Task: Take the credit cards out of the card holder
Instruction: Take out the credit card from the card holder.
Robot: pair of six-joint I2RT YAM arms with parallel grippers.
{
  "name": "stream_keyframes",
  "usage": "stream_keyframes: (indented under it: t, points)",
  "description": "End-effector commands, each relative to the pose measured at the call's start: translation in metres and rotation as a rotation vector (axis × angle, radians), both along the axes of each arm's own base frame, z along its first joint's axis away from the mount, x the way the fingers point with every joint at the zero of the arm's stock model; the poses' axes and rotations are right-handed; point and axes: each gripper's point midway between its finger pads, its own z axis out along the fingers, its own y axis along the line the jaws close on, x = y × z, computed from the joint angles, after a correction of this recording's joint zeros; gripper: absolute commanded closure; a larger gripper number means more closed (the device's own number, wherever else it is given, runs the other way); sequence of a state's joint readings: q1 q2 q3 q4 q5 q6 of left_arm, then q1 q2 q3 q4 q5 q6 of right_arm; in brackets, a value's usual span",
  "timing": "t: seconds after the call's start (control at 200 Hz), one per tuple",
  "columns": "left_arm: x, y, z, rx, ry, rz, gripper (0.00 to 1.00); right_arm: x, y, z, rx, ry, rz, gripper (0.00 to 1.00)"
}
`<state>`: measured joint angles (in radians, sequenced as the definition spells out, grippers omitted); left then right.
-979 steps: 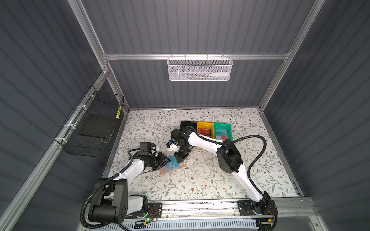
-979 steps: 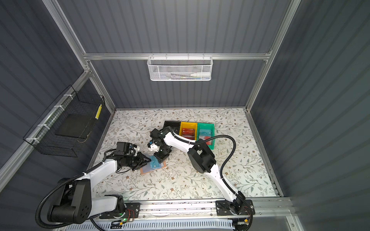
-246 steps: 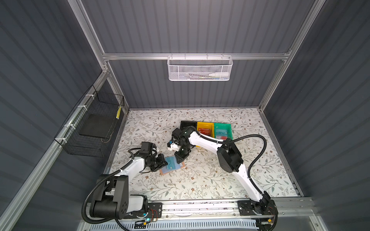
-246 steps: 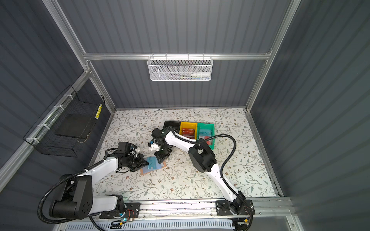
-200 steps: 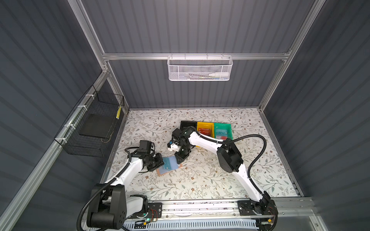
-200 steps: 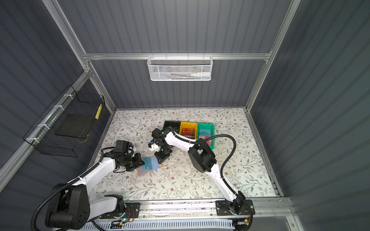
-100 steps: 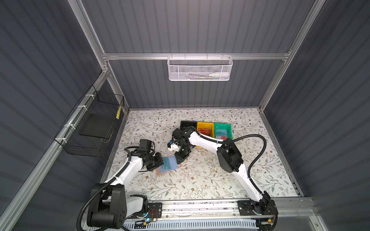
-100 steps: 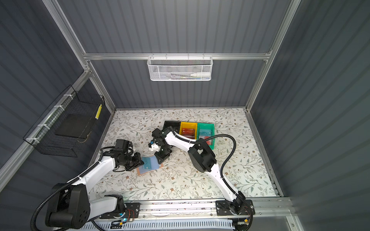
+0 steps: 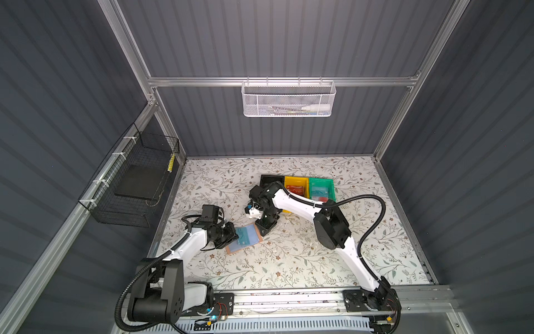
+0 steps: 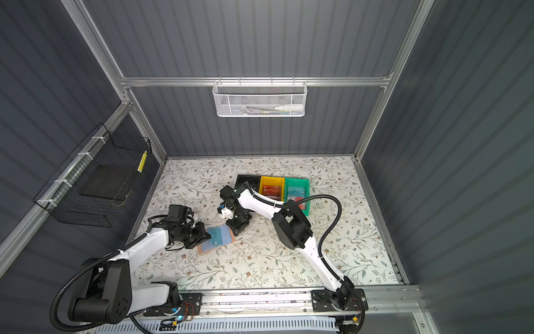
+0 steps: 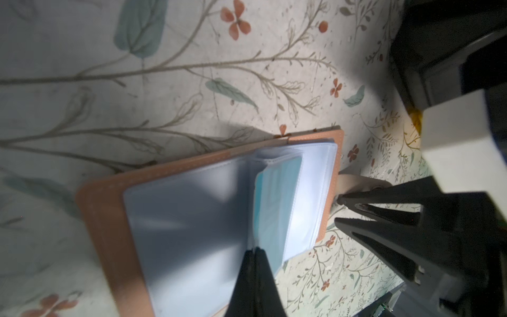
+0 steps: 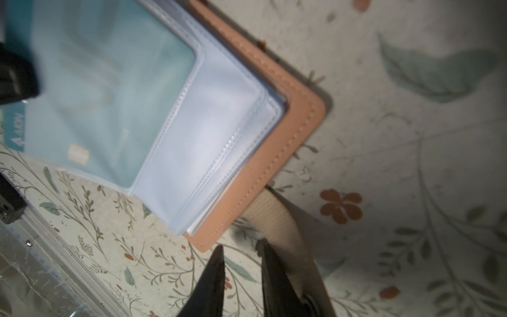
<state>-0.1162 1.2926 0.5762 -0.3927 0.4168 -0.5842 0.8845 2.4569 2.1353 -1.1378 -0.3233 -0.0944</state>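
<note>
The card holder (image 9: 252,234) lies open on the table (image 9: 289,260), left of centre in the lower half of both top views, with its tan cover down and its bluish sleeves up. The left claw (image 9: 233,235) is pinched tight on the teal card (image 9: 243,237) at the card's left edge, near the holder's middle, where a bare strip of the card pokes out of its sleeve. The right claw (image 12: 240,251) stands narrowly parted at the holder's upper right corner, one finger against the beige strap (image 12: 271,216), with only table showing between its fingers.
</note>
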Motion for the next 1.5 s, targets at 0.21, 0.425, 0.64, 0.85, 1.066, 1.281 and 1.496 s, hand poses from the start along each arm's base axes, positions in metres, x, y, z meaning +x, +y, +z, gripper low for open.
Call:
stream_keyframes:
  t: [0.21, 0.425, 0.64, 0.85, 1.066, 1.281, 1.496]
  points:
    - [-0.009, -0.001, -0.021, -0.032, 0.059, 0.034, 0.95, 0.000, 0.004, 0.027, 0.031, -0.024, 0.019, 0.73]
    - [-0.008, -0.004, -0.028, -0.051, 0.062, 0.042, 0.94, -0.013, 0.024, 0.033, 0.127, 0.052, 0.030, 0.74]
    - [-0.006, -0.007, -0.031, -0.074, 0.060, 0.046, 0.94, -0.019, 0.038, 0.037, 0.191, 0.087, 0.033, 0.75]
    - [-0.003, -0.011, -0.032, -0.086, 0.063, 0.035, 0.95, -0.020, 0.045, 0.029, 0.209, 0.120, 0.025, 0.76]
    - [-0.007, -0.008, -0.035, -0.053, 0.078, 0.023, 0.93, -0.020, 0.042, 0.013, 0.180, 0.139, 0.014, 0.76]
    - [-0.011, -0.004, -0.039, -0.026, 0.090, 0.018, 0.91, -0.020, 0.042, 0.006, 0.178, 0.156, 0.012, 0.77]
    - [-0.012, -0.002, -0.039, -0.010, 0.094, 0.010, 0.90, -0.021, 0.042, 0.002, 0.172, 0.169, 0.006, 0.76]
